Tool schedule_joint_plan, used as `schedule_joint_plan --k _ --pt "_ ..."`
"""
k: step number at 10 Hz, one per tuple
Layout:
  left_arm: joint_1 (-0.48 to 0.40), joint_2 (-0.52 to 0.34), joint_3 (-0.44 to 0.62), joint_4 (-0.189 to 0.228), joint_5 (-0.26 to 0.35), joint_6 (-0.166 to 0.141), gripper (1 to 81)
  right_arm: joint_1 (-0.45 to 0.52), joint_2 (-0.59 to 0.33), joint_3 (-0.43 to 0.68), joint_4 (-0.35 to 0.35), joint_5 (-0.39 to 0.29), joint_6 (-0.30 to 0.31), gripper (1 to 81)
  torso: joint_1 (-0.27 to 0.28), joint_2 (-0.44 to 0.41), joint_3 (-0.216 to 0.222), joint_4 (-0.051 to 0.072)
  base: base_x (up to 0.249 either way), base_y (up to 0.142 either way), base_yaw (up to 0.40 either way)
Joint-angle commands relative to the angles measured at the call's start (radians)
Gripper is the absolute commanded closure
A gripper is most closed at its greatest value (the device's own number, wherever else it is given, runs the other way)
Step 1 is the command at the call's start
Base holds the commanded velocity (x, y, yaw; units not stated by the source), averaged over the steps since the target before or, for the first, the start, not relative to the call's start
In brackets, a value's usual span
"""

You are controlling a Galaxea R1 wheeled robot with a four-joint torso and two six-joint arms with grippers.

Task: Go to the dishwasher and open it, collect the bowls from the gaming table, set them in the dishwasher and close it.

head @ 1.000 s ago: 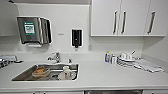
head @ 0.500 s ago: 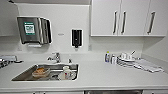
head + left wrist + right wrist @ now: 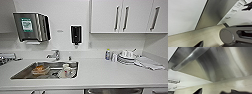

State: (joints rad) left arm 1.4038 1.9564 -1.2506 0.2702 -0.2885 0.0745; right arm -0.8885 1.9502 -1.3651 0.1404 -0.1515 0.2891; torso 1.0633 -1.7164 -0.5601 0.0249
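you're at the opening step: the dishwasher [image 3: 113, 91] sits below the counter [image 3: 105, 75], its bar handle [image 3: 191, 56] near your right wrist. gripper state: cannot tell. next, hook that handle.

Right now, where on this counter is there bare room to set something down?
Bare countertop lies between the sink and the stacked dishes, plus the front strip. Crowded: inside the sink with a cup, and the right corner with folded cloths.

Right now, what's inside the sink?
The sink holds a white cup and an orange-brown item in a clear container. Whatever lies beneath them on the basin floor is covered, and the items are too blurred to name further.
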Motion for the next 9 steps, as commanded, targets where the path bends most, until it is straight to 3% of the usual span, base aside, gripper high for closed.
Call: schedule_joint_plan --k 1,3,4,6,8,9 --pt "-0.068 -0.043 0.025 0.020 0.014 0.001 1.0 0.145 -0.061 0.041 0.008 -0.043 0.002 1.0 0.000 0.000 0.000 0.000 0.000 0.000 0.000" --pt "-0.068 -0.042 0.025 0.018 0.014 0.001 1.0 0.194 -0.081 0.066 0.011 -0.100 0.002 1.0 0.000 0.000 0.000 0.000 0.000 0.000 0.000" --pt "-0.068 -0.040 0.025 0.018 0.014 0.001 1.0 0.205 -0.086 0.075 0.011 -0.111 0.002 1.0 0.000 0.000 -0.077 0.000 0.000 0.000 0.000" --pt "-0.068 -0.040 0.022 0.018 0.014 0.001 1.0 0.232 -0.093 0.097 0.011 -0.114 0.002 1.0 0.000 0.000 -0.112 0.000 0.000 0.000 0.000" --pt "-0.068 -0.042 0.017 0.017 0.012 0.001 1.0 0.274 -0.109 0.133 0.010 -0.140 0.004 1.0 0.000 0.000 -0.081 0.000 0.000 0.000 0.000" --pt "-0.068 -0.045 0.017 0.021 0.012 0.002 1.0 0.303 -0.118 0.149 0.010 -0.163 0.011 1.0 0.000 0.000 -0.101 0.000 0.000 0.000 0.000"
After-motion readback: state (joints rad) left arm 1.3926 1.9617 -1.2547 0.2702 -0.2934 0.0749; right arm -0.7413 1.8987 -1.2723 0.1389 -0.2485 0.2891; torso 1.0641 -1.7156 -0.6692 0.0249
